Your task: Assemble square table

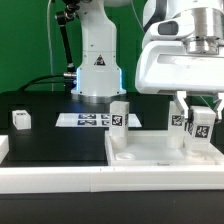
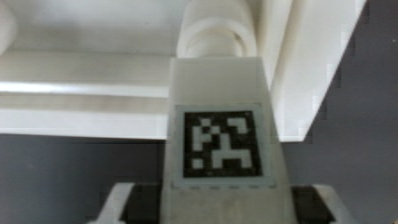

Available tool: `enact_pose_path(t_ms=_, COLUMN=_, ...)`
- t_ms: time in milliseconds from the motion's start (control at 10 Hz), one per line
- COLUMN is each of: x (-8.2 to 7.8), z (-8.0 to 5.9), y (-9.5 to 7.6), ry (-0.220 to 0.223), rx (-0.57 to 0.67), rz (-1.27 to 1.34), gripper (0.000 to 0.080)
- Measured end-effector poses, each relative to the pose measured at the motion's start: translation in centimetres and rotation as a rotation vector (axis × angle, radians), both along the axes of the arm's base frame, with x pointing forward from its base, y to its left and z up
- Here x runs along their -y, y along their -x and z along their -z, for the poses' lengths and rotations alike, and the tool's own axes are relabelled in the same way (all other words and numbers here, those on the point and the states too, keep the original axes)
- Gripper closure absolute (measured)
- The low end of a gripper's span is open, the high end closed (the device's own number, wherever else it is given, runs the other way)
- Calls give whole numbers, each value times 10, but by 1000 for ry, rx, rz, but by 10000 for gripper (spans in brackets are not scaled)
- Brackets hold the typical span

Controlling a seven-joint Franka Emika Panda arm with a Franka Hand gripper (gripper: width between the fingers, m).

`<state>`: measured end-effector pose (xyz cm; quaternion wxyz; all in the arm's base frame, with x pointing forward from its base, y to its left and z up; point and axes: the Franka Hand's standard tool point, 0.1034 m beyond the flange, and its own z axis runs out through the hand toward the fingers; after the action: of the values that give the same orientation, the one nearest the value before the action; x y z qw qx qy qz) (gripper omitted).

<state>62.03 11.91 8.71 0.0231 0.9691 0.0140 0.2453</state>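
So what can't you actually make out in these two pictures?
- Exterior view: whether the held leg touches the tabletop; white on white, its lower end is lost against the rim.
- Wrist view: the held leg runs down the middle of the picture, hiding part of what lies beyond; the tabletop behind is blurred.
- Exterior view: a white piece is cut off at that view's left edge.
- Exterior view: the tags on the far legs are too small to read.

One black table (image 1: 50, 140), edged along its front by a long white rail (image 1: 60, 182). On it: one white square slab (image 1: 160, 152), flat, toward the exterior view's right; two tagged legs (image 1: 119, 113), upright at the slab's far corners; one small leg (image 1: 21, 119), well apart toward the exterior view's left; the marker board (image 1: 88, 120), flat, mid-table; the robot's base (image 1: 97, 78), at the back.
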Motion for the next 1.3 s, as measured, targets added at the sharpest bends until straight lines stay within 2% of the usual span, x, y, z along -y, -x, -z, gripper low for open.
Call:
enact_pose_path(t_ms=200, x=0, z=4, y=1, ry=3, rx=4, rz=-3, gripper=509)
enact_pose_path(t_ms=600, x=-2, z=4, y=0, ry=2, rx=66, rz=-17, gripper=509)
enact_pose_path(t_ms=900, x=-2, z=4, y=0, ry=8, rx=66, rz=-28, gripper=509)
enact_pose_path(t_ms=1100, x=-2, z=4, y=0, ry=11, rx=65, rz=-32, gripper=247)
enact_pose_path(t_ms=1200, x=-2, z=4, y=0, ry=12, rx=65, rz=-34, gripper=181)
enact_pose_path(t_ms=1300, x=-2, z=4, y=0, ry=14, rx=65, rz=-37, gripper=181)
